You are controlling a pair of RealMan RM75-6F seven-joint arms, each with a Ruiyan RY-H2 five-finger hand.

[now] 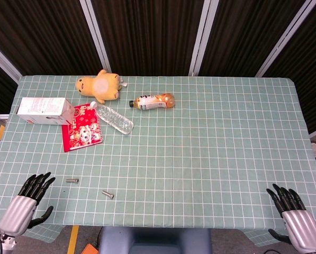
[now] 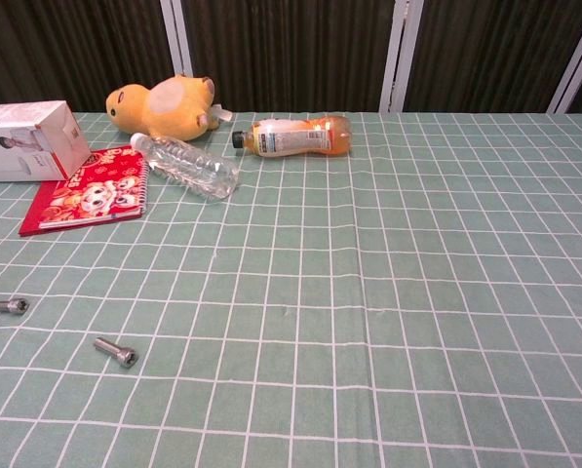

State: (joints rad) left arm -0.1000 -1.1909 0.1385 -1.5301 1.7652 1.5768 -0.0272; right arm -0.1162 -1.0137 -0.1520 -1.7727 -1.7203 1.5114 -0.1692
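From the head view, the left hand (image 1: 28, 198) is hovering open and empty at the desk's (image 1: 210, 159) near corner, two bolts lying crosswise just right of it: one bolt (image 1: 72, 180) closer, another bolt (image 1: 108, 194) farther. The right hand (image 1: 294, 214) is waiting, fingers spread, well apart. The chest view is showing the bolts but neither hand.

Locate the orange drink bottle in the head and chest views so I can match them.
Head view: orange drink bottle lies on its side, upper centre-left.
Chest view: same bottle near the top, left of centre.
Shared landmark: yellow plush toy just to its left.
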